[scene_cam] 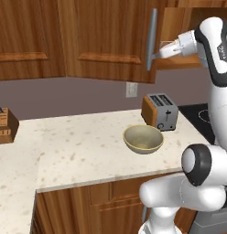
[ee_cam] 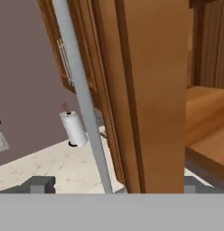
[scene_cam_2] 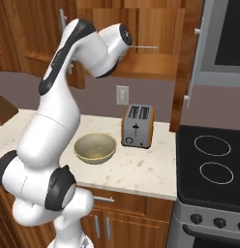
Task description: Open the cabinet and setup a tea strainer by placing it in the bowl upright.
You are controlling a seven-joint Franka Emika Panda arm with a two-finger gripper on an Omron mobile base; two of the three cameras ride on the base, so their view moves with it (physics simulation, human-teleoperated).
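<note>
The cabinet (scene_cam: 110,36) hangs above the counter, its left door (ee_cam: 150,90) swung partly out, with a bare wooden shelf (ee_cam: 208,122) showing inside. My gripper (scene_cam: 155,55) is up at the lower end of that door's long silver handle (scene_cam: 152,39). In the hand view the handle (ee_cam: 82,94) runs between my two wide-apart fingertips, so the gripper (ee_cam: 116,186) is open and holds nothing. The olive-tan bowl (scene_cam: 143,138) sits upright on the counter below, also in the right base view (scene_cam_2: 95,147). The tea strainer is hidden.
A toaster (scene_cam: 160,112) stands just behind the bowl. A knife block (scene_cam: 3,125) is at the far left of the counter (scene_cam: 74,151). The stove (scene_cam_2: 214,164) lies to the right, and a paper towel roll (ee_cam: 75,128) stands by the wall.
</note>
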